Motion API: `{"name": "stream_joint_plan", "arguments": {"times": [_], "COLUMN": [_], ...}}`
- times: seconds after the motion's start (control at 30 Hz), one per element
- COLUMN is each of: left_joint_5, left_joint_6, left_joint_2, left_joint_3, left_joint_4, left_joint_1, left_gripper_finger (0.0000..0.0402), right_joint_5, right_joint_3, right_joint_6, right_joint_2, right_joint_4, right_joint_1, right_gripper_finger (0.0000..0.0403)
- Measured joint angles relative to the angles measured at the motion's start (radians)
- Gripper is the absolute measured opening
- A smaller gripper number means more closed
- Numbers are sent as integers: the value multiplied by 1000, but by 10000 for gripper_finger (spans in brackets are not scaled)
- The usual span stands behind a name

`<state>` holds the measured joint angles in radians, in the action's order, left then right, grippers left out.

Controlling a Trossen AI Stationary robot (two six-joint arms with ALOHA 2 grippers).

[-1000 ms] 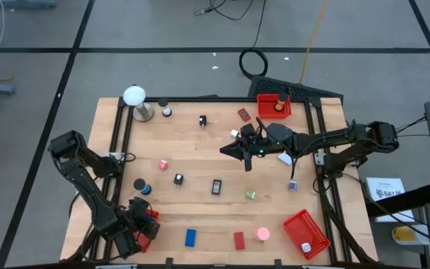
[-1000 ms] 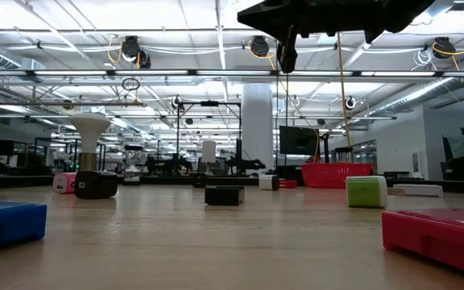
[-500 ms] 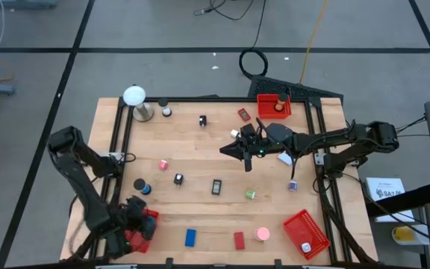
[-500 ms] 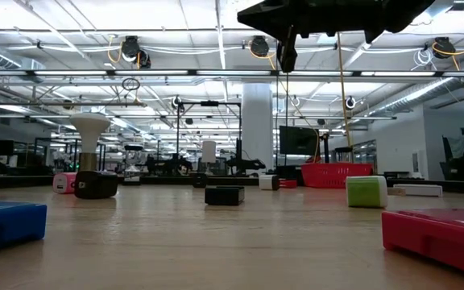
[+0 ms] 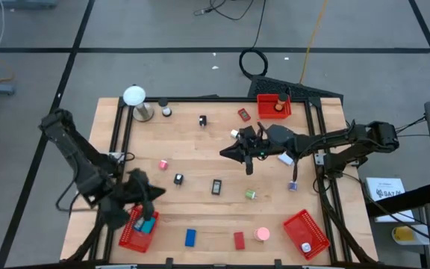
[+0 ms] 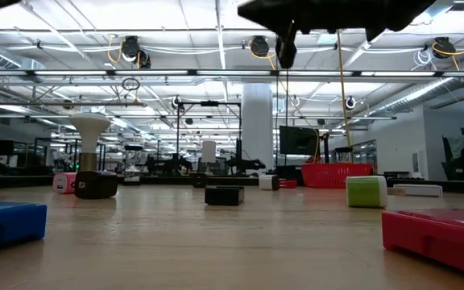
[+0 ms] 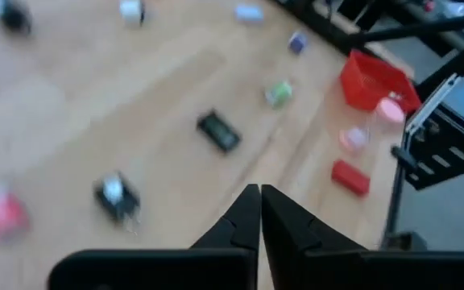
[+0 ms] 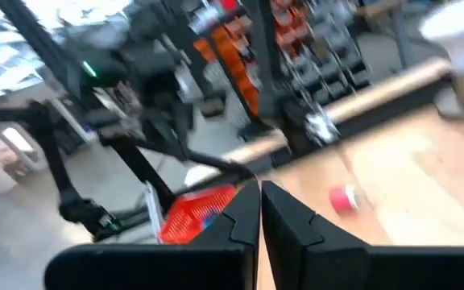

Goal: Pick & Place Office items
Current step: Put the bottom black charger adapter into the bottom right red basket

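Observation:
The office items lie scattered on the wooden table: a blue block [image 5: 190,237], a red block [image 5: 239,240], a pink round piece [image 5: 263,234], a green roll [image 5: 251,194] and a black clip [image 5: 216,187]. A teal piece [image 5: 146,224] lies in the near-left red basket [image 5: 133,235]. My left gripper [image 5: 159,193] hangs shut and empty above the table just beyond that basket, pointing toward the table's right; its tips [image 7: 258,189] meet. My right gripper [image 5: 226,153] is shut and empty, level, high over the table's middle [image 8: 258,187].
A second red basket [image 5: 306,233] stands at the near right and a third [image 5: 273,106] at the far edge. A white ball on a metal stand [image 5: 134,96] is at the far left. More small pieces [image 5: 163,164] [image 5: 178,179] lie left of the middle.
My left gripper has risen from over the near-left basket and swung toward the table's middle, rolling its wrist as it went. The basket, which it covered before, now shows with the teal piece inside.

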<state>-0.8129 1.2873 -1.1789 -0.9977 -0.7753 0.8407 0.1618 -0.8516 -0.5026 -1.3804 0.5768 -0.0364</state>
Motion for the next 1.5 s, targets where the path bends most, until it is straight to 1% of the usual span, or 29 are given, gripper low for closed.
{"name": "stream_joint_plan", "arguments": {"times": [0.07,0.1,0.23,0.33,0.43,0.5,0.57,0.67,0.77,0.83,0.93,1.0,1.07,1.2,1.33,1.43,1.5], "left_joint_5": [12,34,199,305,378,409,410,414,479,534,592,649,703,730,733,724,695], "left_joint_6": [-148,-224,-491,-596,-617,-621,-621,-627,-635,-675,-735,-744,-729,-613,-509,-431,-373], "left_joint_2": [20,29,56,56,56,46,26,2,-33,-62,-107,-134,-145,-142,-112,-108,-108], "left_joint_3": [23,43,154,236,283,289,289,291,290,290,290,290,290,290,275,244,213], "left_joint_4": [101,170,485,685,779,773,752,751,749,749,755,763,758,693,606,465,365], "left_joint_1": [-67,-99,-236,-336,-423,-475,-519,-585,-647,-678,-702,-721,-741,-760,-749,-716,-684], "left_gripper_finger": [4,5,3,6,11,11,14,23,33,34,21,7,5,33,79,115,139], "right_joint_5": [-26,-47,-164,-256,-358,-437,-503,-554,-555,-556,-556,-558,-564,-602,-608,-608,-607], "right_joint_3": [0,0,-6,-6,-6,-6,-6,-6,-6,-6,-6,-6,-7,-7,-7,-7,-7], "right_joint_6": [-6,-6,4,-6,-41,-77,-126,-206,-278,-316,-363,-398,-426,-447,-411,-356,-321], "right_joint_2": [0,2,44,96,158,196,225,252,257,253,232,219,208,195,194,194,194], "right_joint_4": [-71,-113,-333,-497,-630,-727,-821,-934,-1008,-1038,-1062,-1082,-1088,-1093,-1092,-1089,-1088], "right_joint_1": [2,6,36,68,103,132,159,194,237,271,306,321,328,324,297,272,254], "right_gripper_finger": [2,1,1,1,1,1,1,0,0,0,0,0,1,8,11,11,12]}}
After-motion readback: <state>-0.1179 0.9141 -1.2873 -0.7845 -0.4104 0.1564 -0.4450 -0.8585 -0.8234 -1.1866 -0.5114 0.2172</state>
